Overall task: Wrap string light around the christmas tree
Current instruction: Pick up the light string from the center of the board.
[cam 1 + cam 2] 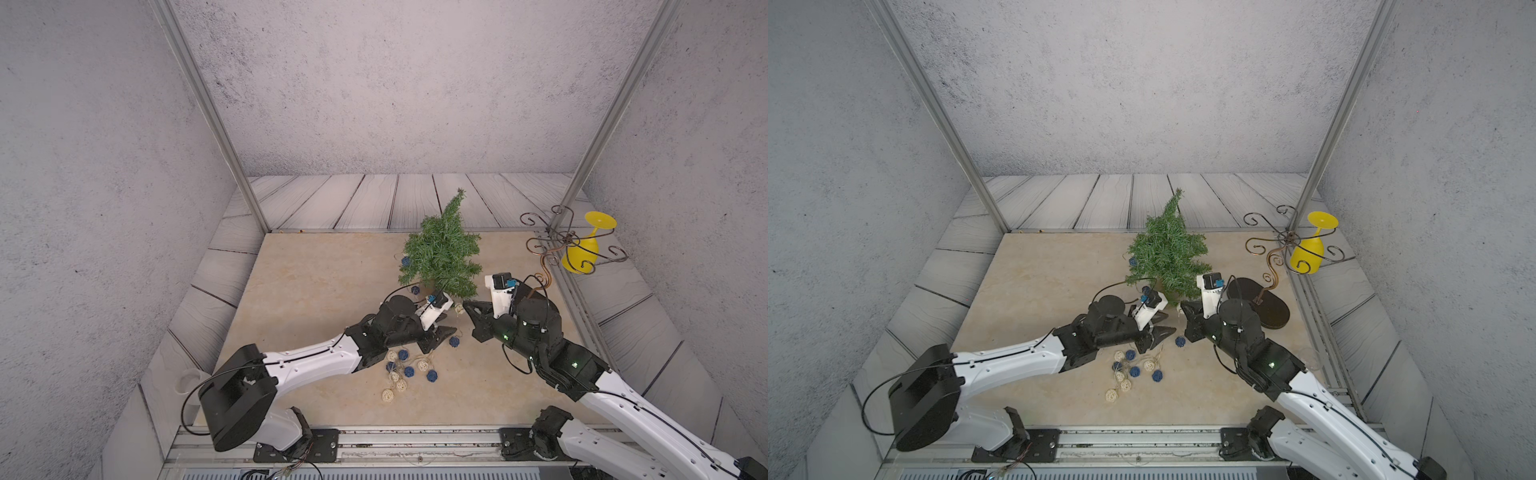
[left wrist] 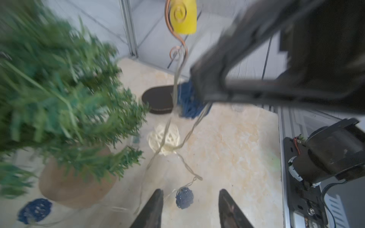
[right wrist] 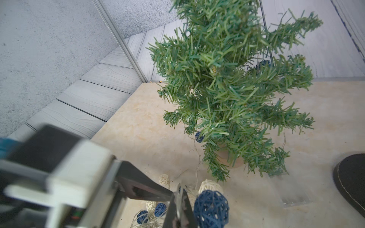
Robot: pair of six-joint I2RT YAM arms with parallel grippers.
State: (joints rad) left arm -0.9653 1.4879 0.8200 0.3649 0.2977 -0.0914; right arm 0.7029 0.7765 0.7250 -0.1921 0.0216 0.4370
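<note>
The christmas tree (image 1: 440, 253) (image 1: 1167, 257) stands upright in its tan pot (image 2: 75, 187) at the back middle of the mat, with two blue balls (image 1: 405, 262) (image 3: 199, 136) of the string light on its left side. Most of the string light (image 1: 405, 372) (image 1: 1133, 372) lies heaped in front. My right gripper (image 1: 465, 303) (image 3: 180, 186) is shut on its wire, and a blue ball (image 3: 211, 209) hangs beside the tips. My left gripper (image 1: 449, 324) (image 2: 190, 190) is open just left of it, above a blue ball (image 2: 184, 198) on the mat. A clear battery box (image 3: 292, 199) lies by the pot.
A curly wire stand (image 1: 557, 245) on a dark oval base (image 1: 1262, 303) stands at the back right, behind my right arm, with a yellow goblet (image 1: 582, 253) hanging on it. Grey walls and metal posts (image 1: 249, 195) enclose the mat.
</note>
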